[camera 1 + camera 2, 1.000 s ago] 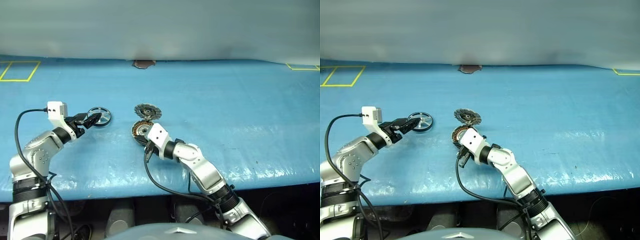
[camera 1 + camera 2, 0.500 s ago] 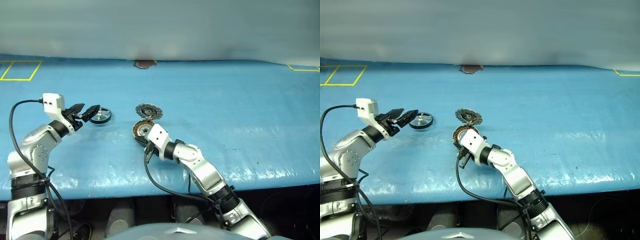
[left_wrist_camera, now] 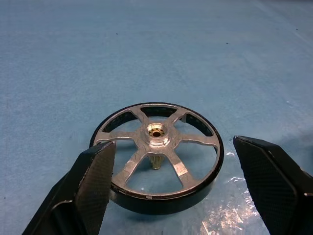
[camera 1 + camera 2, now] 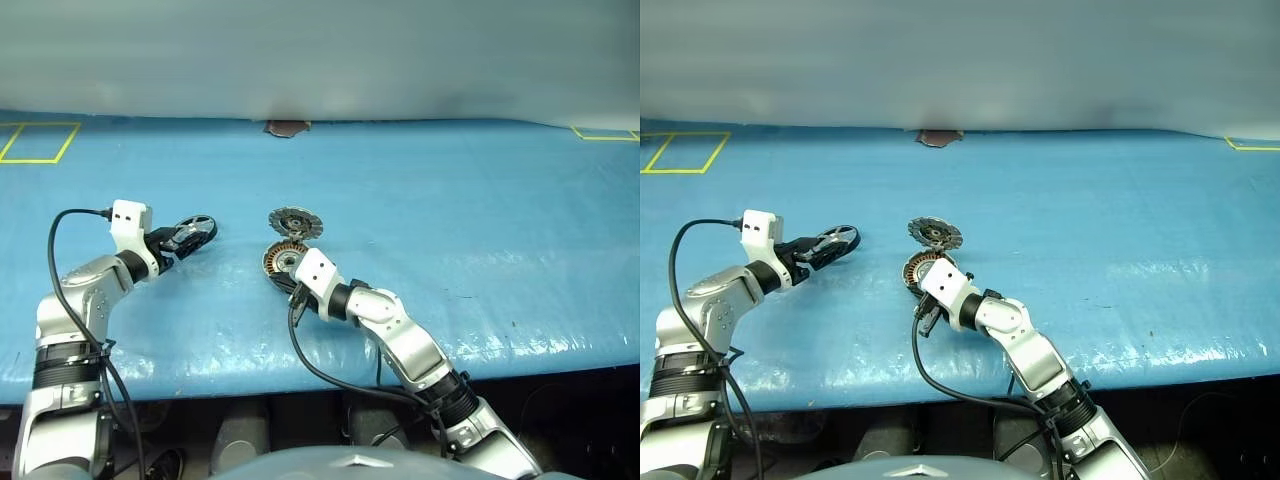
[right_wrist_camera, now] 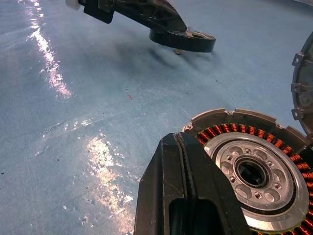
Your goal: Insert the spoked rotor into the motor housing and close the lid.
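— Blue desk [image 4: 480, 200]: where's the spoked rotor [image 3: 157, 154]?
— Between the left end effector [image 3: 181, 176]'s wide-open fingers, unheld. Stiff, slick metal; grip the rim. Right end effector [image 5: 188, 196], closed and empty, rests against the motor housing [image 5: 254, 171].

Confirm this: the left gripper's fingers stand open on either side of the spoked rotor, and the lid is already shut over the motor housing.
Not quite. The lid is still open, lying beyond the motor housing, whose copper windings show bare in the right wrist view. The left gripper does stand open on either side of the spoked rotor.
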